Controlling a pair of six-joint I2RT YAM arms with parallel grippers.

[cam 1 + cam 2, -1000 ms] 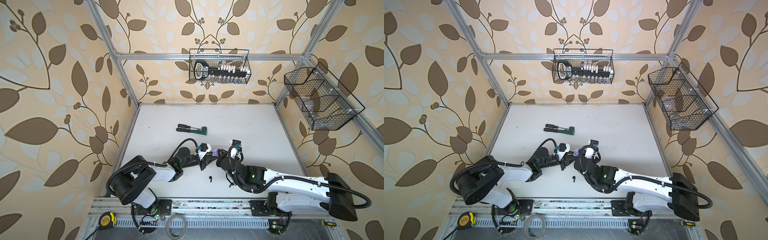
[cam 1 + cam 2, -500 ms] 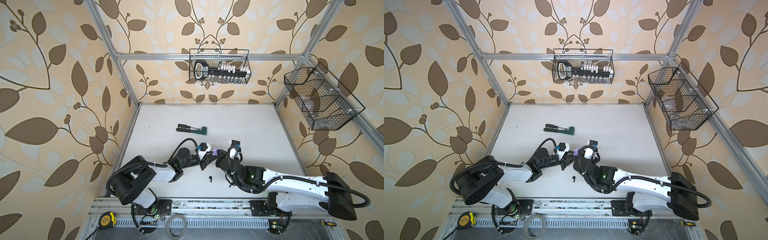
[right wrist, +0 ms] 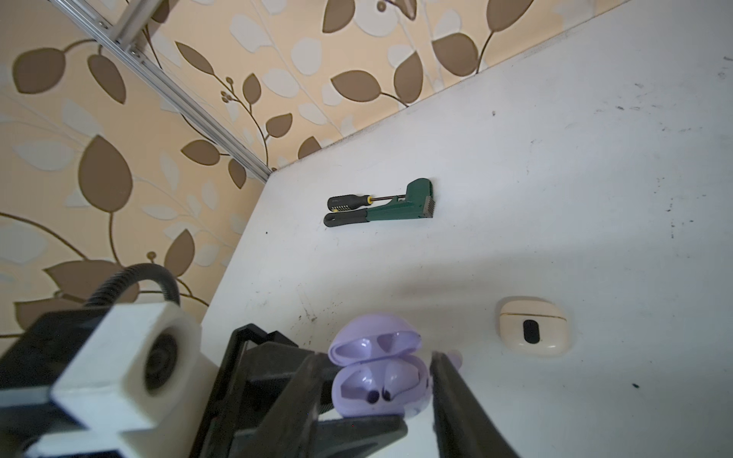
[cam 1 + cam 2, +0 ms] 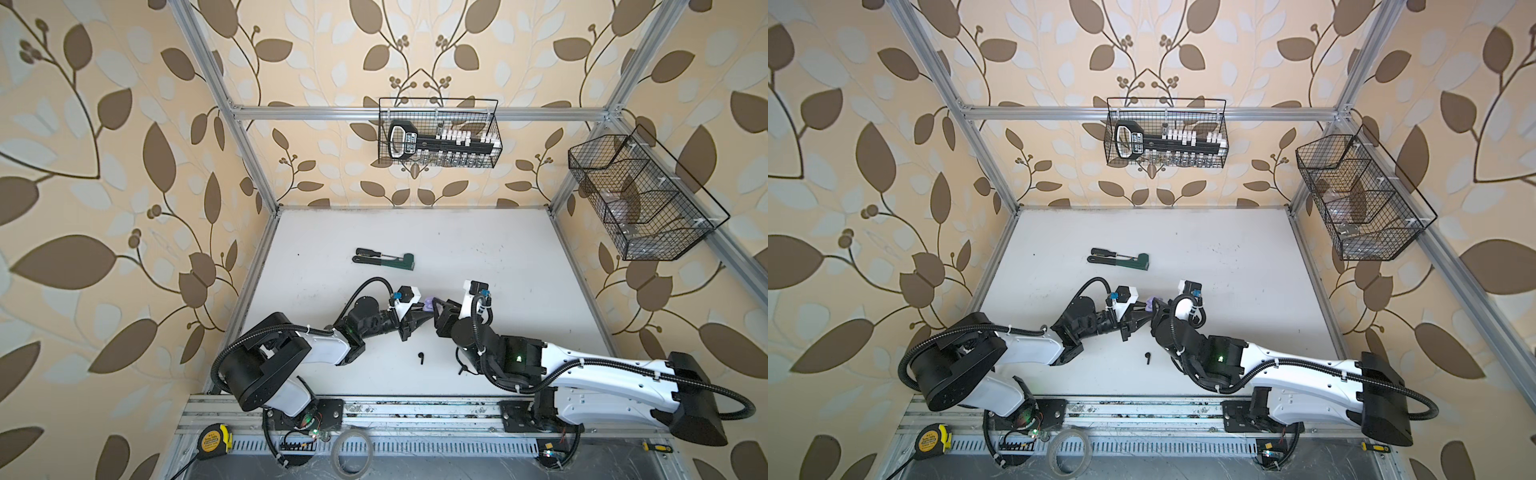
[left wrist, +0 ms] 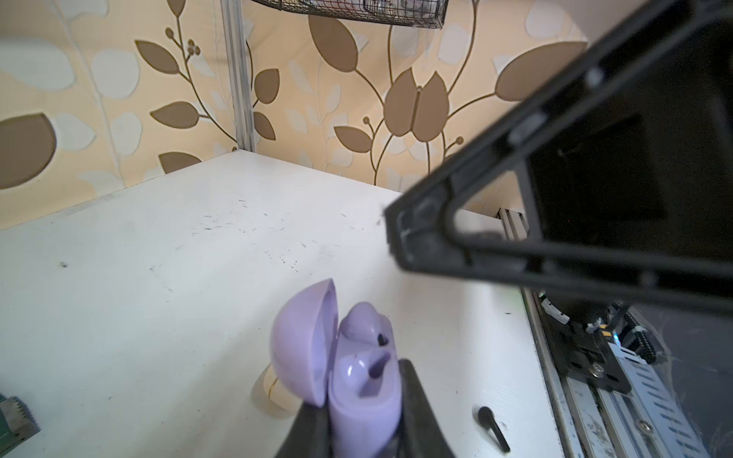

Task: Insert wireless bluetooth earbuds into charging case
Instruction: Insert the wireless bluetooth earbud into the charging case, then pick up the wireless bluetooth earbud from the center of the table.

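Just released: right gripper (image 3: 377, 361) has spread its jaws.
Left gripper (image 5: 363, 412) pinches the lilac case (image 5: 367, 400); one lilac earbud (image 5: 363, 321) rests inside it.

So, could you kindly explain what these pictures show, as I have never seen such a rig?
These are two robot arms on a white table, inside a wallpapered booth. Two pictures come from one camera head overhead; the other two from cameras on the arms' wrists. The left gripper has its jaws shut on an open lilac charging case, with at least one lilac earbud in it. The right gripper hovers above it, jaws open. On the table lie a black earbud, a closed cream case, a green pipe wrench and a screwdriver. Wire baskets hang on the walls.
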